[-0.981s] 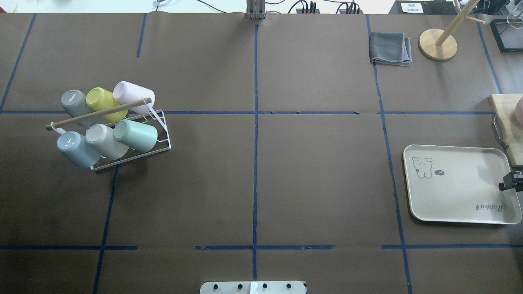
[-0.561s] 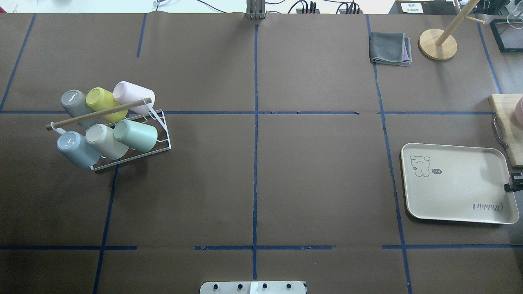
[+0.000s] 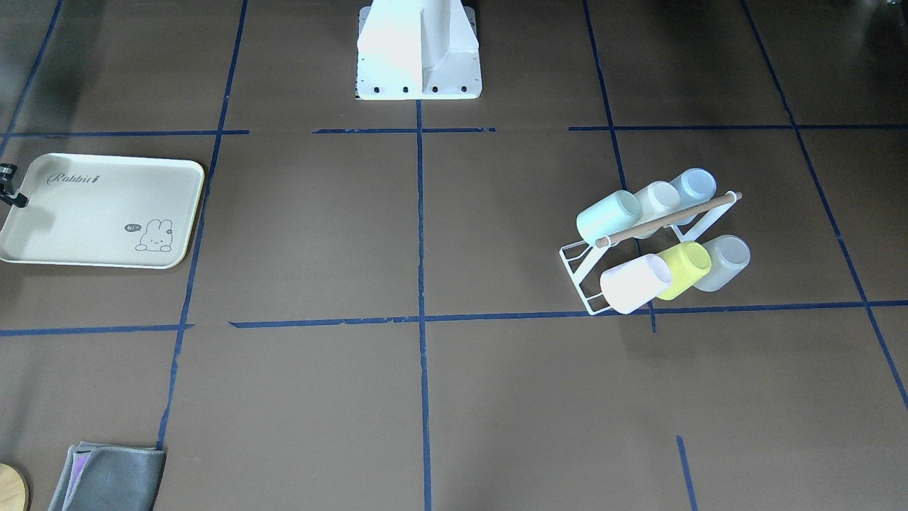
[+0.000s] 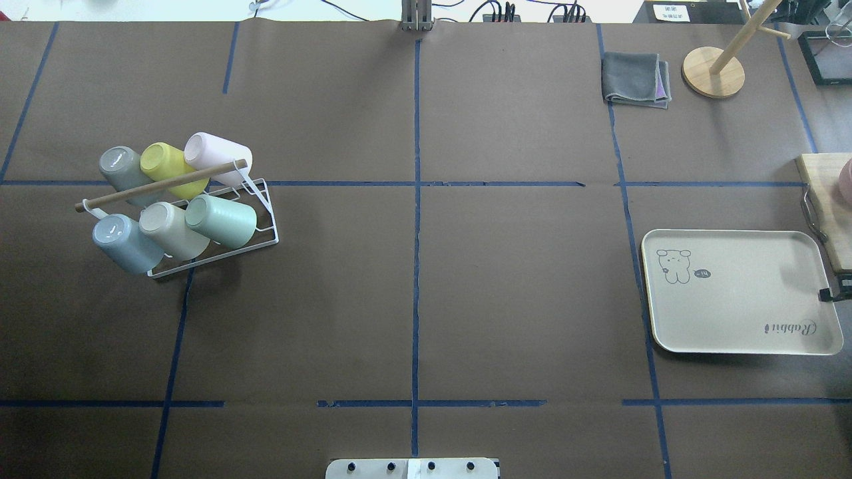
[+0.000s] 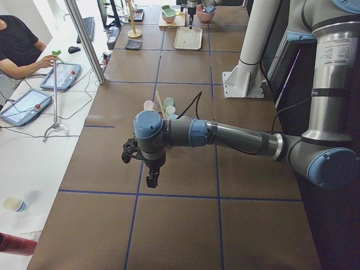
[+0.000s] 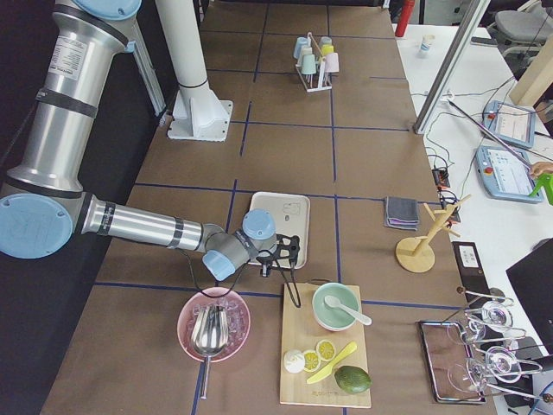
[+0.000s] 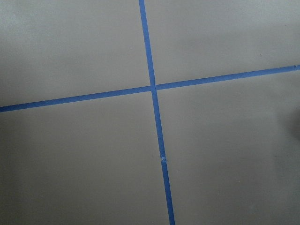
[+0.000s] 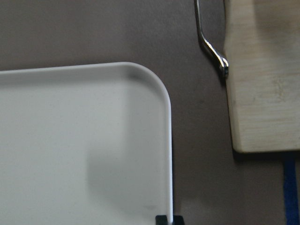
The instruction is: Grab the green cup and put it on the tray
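The green cup point(image 4: 223, 221) is a pale mint tumbler lying tilted on the front right peg of a white wire rack point(image 4: 269, 219), at the table's left; it also shows in the front-facing view point(image 3: 608, 215). The cream tray point(image 4: 739, 293) with a bunny drawing and "Rabbit" script lies flat at the table's right. My right gripper point(image 4: 829, 295) is shut on the tray's right rim; the right wrist view shows the fingertips point(image 8: 162, 219) pinching that rim point(image 8: 168, 140). My left gripper point(image 5: 149, 169) hangs over bare table far from the rack, and I cannot tell if it is open.
Five other cups share the rack, among them a yellow-green one point(image 4: 166, 166) and a pale blue one point(image 4: 123, 243). A wooden cutting board point(image 4: 829, 199) lies just right of the tray. A grey cloth point(image 4: 636, 78) and a wooden stand point(image 4: 713, 72) sit at the far right.
The tray has slid slightly left, and my right gripper has closed on its right rim. The cups and rack have not moved.
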### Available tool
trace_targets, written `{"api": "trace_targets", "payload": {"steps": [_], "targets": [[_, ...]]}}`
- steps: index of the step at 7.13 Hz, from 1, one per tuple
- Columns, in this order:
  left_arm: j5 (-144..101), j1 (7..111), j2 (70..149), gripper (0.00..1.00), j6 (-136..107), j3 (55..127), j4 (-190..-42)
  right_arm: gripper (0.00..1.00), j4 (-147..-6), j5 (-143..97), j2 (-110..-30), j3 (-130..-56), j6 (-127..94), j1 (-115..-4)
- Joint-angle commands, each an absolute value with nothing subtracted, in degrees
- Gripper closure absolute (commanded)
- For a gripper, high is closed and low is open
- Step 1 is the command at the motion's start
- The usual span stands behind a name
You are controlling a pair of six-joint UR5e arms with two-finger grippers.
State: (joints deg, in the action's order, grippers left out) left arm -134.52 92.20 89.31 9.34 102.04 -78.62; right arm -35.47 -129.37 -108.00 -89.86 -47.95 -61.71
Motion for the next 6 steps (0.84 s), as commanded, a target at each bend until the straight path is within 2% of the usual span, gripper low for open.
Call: {"api": "trace_targets", "payload": {"steps": [1, 3, 6], "targets": [[-134.47, 92.2, 89.3, 0.0, 9.32, 102.3, -78.58, 1.0, -30.33, -135.14, -107.76, -90.87, -48.08, -68.34], [-134.56, 92.29, 89.21, 0.0, 9.32, 102.65, -78.57, 1.0, -30.67, -136.49, -105.23, -95.86, -55.58, -69.61], [-134.56, 92.29, 89.12, 0.0, 9.4, 102.66, -78.49, 1.0, -35.75, -138.08, -92.5, -96.68, -67.3, -66.82]]}}
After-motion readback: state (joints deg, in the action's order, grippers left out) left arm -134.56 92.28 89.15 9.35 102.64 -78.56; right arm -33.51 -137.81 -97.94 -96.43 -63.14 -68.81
